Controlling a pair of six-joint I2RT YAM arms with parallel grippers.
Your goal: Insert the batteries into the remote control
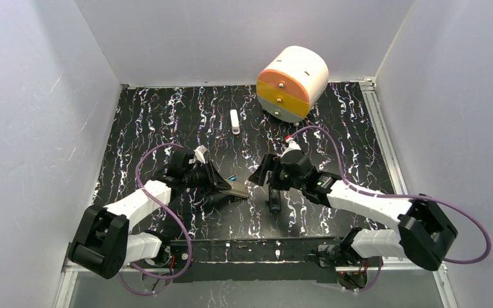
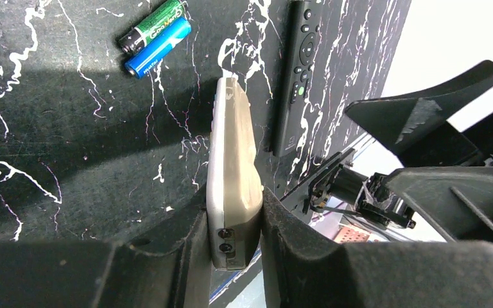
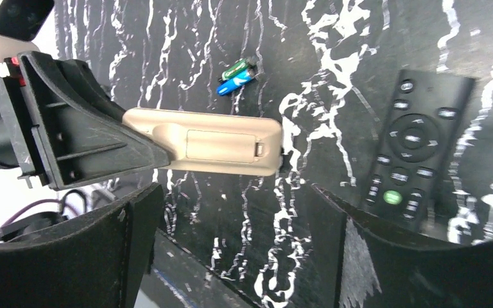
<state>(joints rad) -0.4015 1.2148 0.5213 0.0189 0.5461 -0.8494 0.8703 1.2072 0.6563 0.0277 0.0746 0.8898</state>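
The left claw (image 2: 234, 228) is closed narrow on one end of the rounded rectangular, greyish-tan-backed remote control (image 2: 233, 160), pinching it across its thickness. From there the remote control's long axis runs straight out past the fingertips toward the middle of the black, white-veined counter (image 1: 167, 115). Whether its far end rests on the counter I cannot tell.

The right claw (image 3: 237, 205) stands wide and holds nothing. The remote control lies just ahead of it and crosswise to its view. The tan back, with the battery-door panel (image 3: 221, 144) shut and its catch at the free end, faces this claw, and that free end lies about on the claw's midline.

Beyond the remote control, the shiny blue battery (image 3: 236, 83) and the green-and-black battery (image 3: 237, 67) lie touching side by side on the counter, near both claws and between them in the overhead view. The slim black plastic remote (image 3: 417, 147) lies flat beside the right claw's outer finger, clear of the held one.

Since the left arm is taken up with holding, the free right arm looks like the one to work the door. Its approach would be along the long axis, from the free end. Further back stand the narrow white stick (image 1: 235, 122) and the round white drawer unit (image 1: 293, 83) with orange and yellow fronts, well apart from the work.
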